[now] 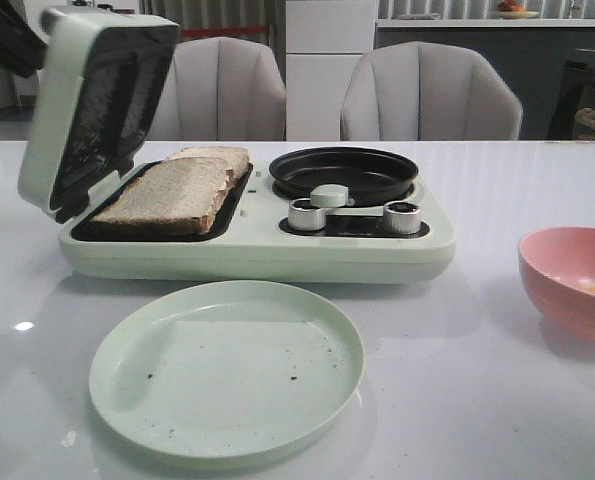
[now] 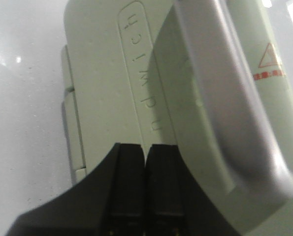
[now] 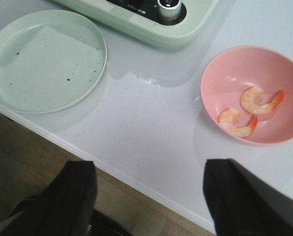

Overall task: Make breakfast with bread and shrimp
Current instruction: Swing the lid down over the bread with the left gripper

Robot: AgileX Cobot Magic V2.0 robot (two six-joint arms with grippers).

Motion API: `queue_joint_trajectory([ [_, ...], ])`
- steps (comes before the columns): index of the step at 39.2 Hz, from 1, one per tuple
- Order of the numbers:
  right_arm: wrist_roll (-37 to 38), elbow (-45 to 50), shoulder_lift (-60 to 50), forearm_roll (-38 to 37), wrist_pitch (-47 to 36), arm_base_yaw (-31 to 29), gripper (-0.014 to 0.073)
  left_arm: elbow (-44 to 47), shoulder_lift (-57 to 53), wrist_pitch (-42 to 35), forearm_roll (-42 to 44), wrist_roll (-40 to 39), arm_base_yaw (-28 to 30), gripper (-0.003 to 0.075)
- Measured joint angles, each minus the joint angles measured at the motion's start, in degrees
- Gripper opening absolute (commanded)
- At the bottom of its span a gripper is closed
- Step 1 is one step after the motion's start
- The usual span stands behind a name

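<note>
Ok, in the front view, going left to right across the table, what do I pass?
Raised lid → bread → black pan → pink bowl.

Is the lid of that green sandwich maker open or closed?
Open. The lid stands tilted up at the machine's left, and two bread slices lie uncovered on the dark plate below.

You face a glossy white bench (image 1: 497, 180) with light glinting off it. Behind it stand two grey padded chairs (image 1: 429, 92), side by side. Farther back you see a white cabinet (image 1: 329, 50) and a dark counter (image 1: 497, 22). Wood floor (image 3: 33, 152) shows below the bench edge.
</note>
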Motion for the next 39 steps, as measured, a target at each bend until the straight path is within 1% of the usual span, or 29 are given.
queue_joint_trajectory([
  [5,0.00,0.00,0.00,0.00,0.00,0.00,0.0561,0.84,-1.17,-0.04,0.00,1.69,-2.58,0.0099],
  [12,0.00,0.00,0.00,0.00,0.00,0.00,0.0561,4.73,-5.51,-1.86,0.00,4.47,-7.78,0.0099],
  [23,0.00,0.00,0.00,0.00,0.00,0.00,0.0561,15.38,-15.71,-7.27,0.10,8.64,-19.17,0.0099],
  [28,0.00,0.00,0.00,0.00,0.00,0.00,0.0561,20.68,-20.87,-10.28,2.42,9.13,-24.62,0.0099],
  [39,0.00,0.00,0.00,0.00,0.00,0.00,0.0561,30.90,-32.18,-13.45,6.48,9.26,-34.79,0.0100],
])
